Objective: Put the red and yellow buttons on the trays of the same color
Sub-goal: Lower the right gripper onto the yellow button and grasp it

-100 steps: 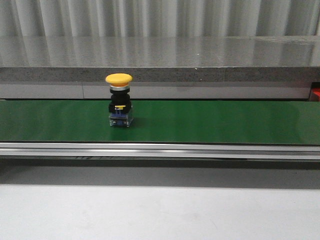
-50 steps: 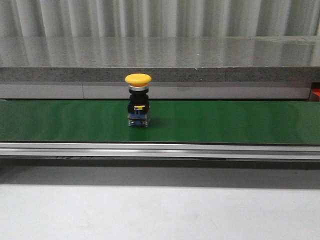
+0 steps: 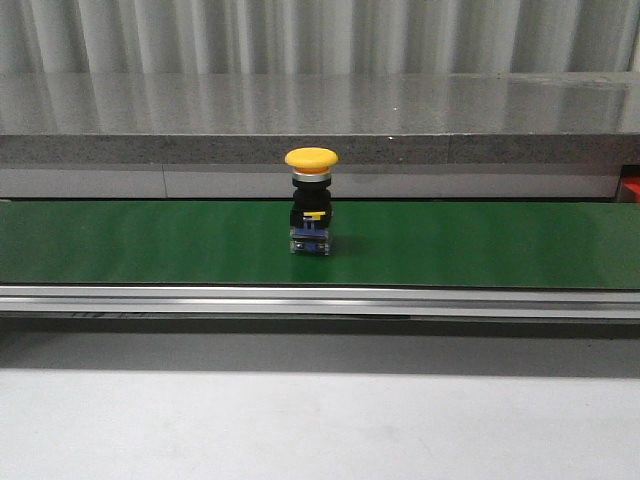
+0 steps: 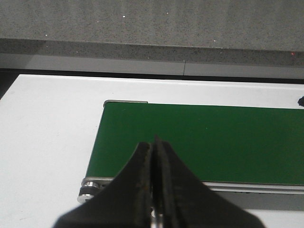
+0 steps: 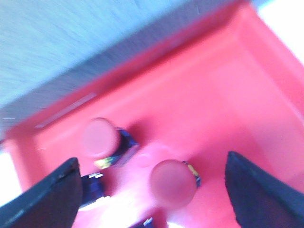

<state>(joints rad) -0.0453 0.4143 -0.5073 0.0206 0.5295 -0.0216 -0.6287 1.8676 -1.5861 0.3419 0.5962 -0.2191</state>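
Note:
A yellow button (image 3: pixel 311 158) with a black and clear base stands upright on the green conveyor belt (image 3: pixel 480 245), a little left of the middle in the front view. No gripper is near it there. My left gripper (image 4: pixel 154 142) is shut with nothing in it, over the belt's near end (image 4: pixel 190 137). My right gripper (image 5: pixel 152 183) is open above the red tray (image 5: pixel 228 95). Two red buttons (image 5: pixel 100 137) (image 5: pixel 173 183) rest in that tray, one of them between the fingers but apart from both. The view is blurred. No yellow tray is in view.
A grey stone ledge (image 3: pixel 320 110) runs behind the belt. A metal rail (image 3: pixel 320 298) edges the belt's front side, with a white table top (image 3: pixel 320 425) before it. A bit of red (image 3: pixel 631 188) shows at the far right edge.
The yellow button has travelled to the right along the belt, from left of centre toward the middle. Nothing else in the front view has moved.

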